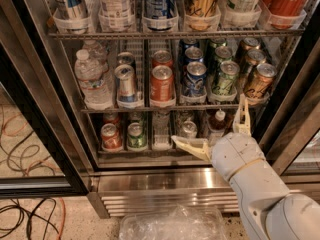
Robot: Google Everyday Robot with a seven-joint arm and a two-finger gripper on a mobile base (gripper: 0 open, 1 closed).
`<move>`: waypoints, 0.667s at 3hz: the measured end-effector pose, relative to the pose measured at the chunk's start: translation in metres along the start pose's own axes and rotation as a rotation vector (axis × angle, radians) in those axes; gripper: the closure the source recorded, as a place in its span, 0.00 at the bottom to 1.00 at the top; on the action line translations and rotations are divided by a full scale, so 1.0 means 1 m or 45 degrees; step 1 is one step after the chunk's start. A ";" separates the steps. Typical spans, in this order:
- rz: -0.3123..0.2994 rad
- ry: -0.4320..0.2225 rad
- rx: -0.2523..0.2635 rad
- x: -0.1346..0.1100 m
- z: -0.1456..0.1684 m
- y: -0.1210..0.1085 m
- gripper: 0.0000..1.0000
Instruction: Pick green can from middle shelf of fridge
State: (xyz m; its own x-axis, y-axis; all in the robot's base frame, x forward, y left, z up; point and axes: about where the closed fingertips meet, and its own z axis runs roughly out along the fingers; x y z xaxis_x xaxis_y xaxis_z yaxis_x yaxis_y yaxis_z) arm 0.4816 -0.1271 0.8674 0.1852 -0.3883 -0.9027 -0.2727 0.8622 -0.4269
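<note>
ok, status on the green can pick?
Pincer open, empty, low by the bottom shelf. Green can upright on middle shelf, front of its lane. Blue can left, bronze can right, close.

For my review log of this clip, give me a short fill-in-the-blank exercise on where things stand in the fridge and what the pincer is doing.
1. The water bottle stands at the ____ end of the middle shelf.
2. The green can stands between a blue can and a ____ can.
3. The pincer, low in front of the fridge, has its jaws ____ and holds nothing.
Missing words: left; bronze; open.
</note>
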 end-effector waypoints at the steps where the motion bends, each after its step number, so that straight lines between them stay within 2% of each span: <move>1: 0.105 -0.046 0.050 -0.007 0.007 0.009 0.00; 2: 0.330 -0.080 0.155 0.015 0.005 -0.001 0.00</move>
State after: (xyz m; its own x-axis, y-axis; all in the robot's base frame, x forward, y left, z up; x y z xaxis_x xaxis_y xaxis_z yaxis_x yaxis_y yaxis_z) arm 0.4894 -0.1323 0.8542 0.1834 -0.1320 -0.9741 -0.2039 0.9643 -0.1690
